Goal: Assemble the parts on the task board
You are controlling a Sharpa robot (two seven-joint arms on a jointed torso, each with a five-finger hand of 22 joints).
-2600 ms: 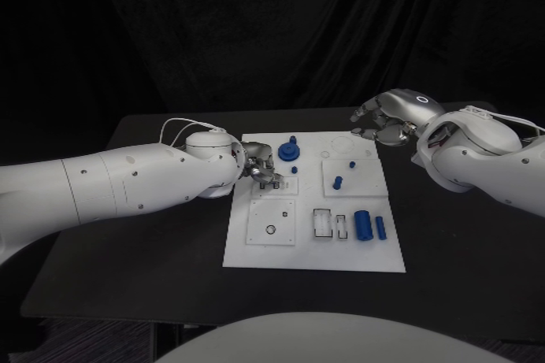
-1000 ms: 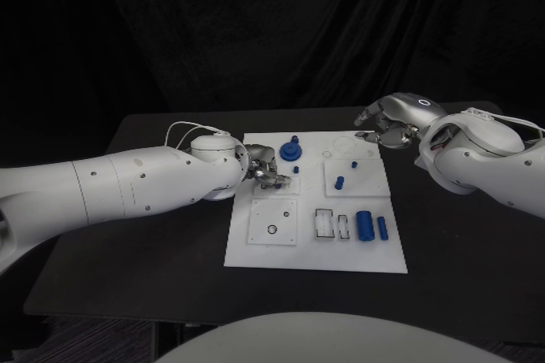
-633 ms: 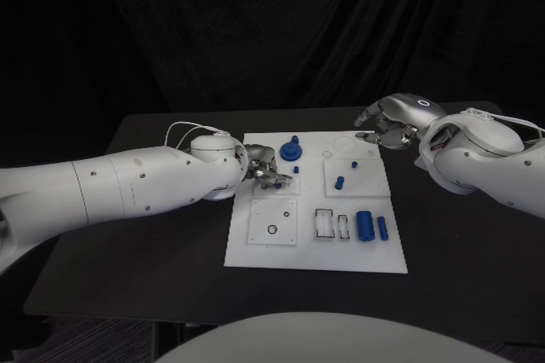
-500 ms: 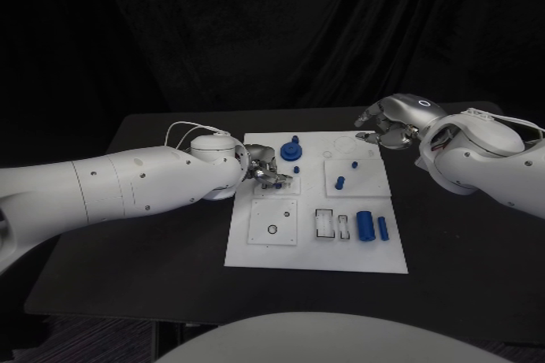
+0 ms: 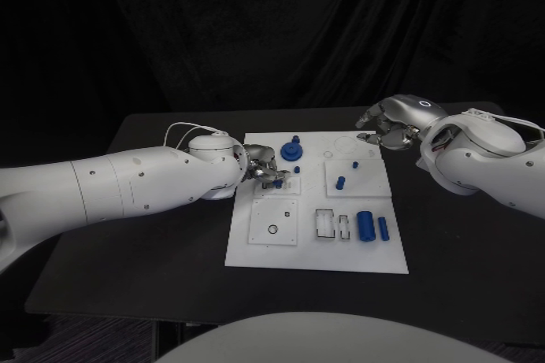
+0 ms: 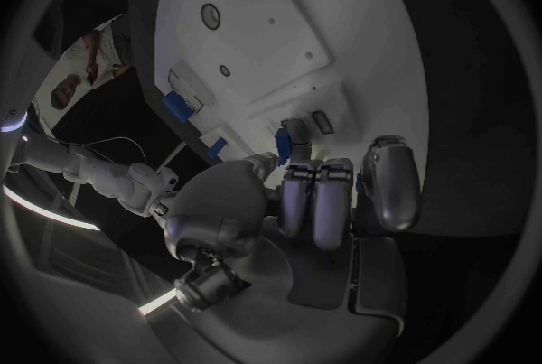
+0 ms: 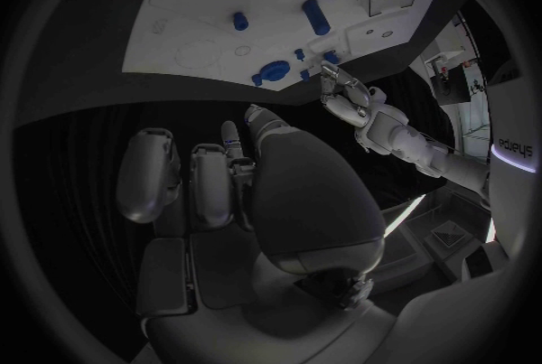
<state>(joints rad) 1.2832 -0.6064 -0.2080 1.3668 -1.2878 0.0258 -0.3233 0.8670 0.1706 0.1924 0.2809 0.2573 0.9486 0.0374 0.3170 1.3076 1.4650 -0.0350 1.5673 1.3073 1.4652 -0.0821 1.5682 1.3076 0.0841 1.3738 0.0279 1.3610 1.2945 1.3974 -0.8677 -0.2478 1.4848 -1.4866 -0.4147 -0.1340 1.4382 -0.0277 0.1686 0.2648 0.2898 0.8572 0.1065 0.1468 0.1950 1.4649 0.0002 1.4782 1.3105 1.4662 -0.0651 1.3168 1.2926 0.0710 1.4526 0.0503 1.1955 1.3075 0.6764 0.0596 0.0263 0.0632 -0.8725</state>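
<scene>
The left hand [image 5: 264, 174] is over the task board [image 5: 298, 257], fingers curled downward onto a small blue part [image 6: 283, 144] at the fingertips; the part appears pinched and pressed toward a seat in the board directly beneath the hand, probably to insert it. The blue round part [image 5: 291, 151] stands just beyond the fingertips. The right hand [image 5: 390, 127] hovers above the board's far corner with fingers curled, holding nothing visible, apparently kept clear of the work. Compared with the earliest frame, the left hand has shifted slightly toward the round part; the right hand has barely moved.
</scene>
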